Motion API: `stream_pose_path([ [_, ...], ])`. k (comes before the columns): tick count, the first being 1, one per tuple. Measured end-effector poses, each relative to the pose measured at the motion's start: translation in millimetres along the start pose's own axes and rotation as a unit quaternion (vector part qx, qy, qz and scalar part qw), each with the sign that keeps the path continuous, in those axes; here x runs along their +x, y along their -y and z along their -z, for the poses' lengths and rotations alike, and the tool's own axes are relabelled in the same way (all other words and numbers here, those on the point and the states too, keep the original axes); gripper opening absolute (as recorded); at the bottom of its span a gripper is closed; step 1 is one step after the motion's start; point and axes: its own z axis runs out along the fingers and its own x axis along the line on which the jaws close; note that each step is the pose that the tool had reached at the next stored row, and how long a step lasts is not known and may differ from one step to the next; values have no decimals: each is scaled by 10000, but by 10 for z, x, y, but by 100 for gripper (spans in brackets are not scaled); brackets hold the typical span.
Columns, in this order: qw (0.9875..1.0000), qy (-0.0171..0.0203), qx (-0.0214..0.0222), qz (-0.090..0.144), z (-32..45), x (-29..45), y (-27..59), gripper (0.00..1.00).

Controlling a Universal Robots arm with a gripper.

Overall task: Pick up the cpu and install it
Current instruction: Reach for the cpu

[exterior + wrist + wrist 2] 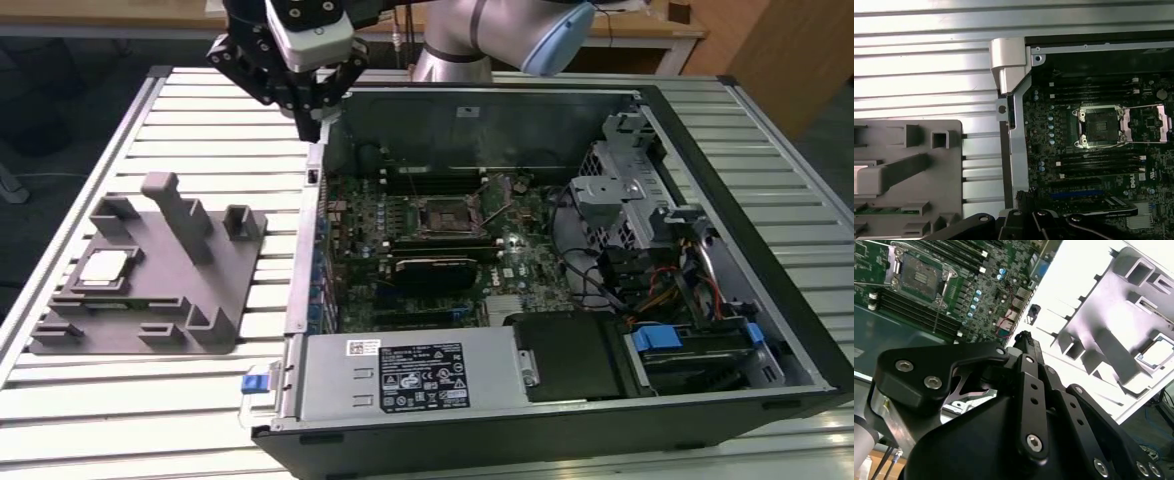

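Note:
The cpu [107, 266], a small silvery square with a pale rim, lies in a recess of the grey tray [200, 300] at the exterior view's left, outside the case. In the second wrist view the cpu [1159, 351] sits in the same tray [1104, 305]. My gripper [314, 125] hangs above the case's wall near its far corner, between tray and motherboard, well away from the cpu. Its fingers meet at the tip [1025, 337], shut on nothing. The motherboard socket [441, 215] [1101, 126] stands open with its metal lid folded aside.
The open computer case [747, 150] holds the green motherboard [521, 260], a drive cage and cables at the exterior view's right, and a power supply [414, 375] at the near side. Upright posts [174, 215] rise from the tray. Everything rests on a slatted metal table [160, 110].

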Motion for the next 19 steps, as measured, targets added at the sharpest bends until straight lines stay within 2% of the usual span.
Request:
stream_pose_path([
  [19,10000,0,0,0,-46,425,34,11],
])
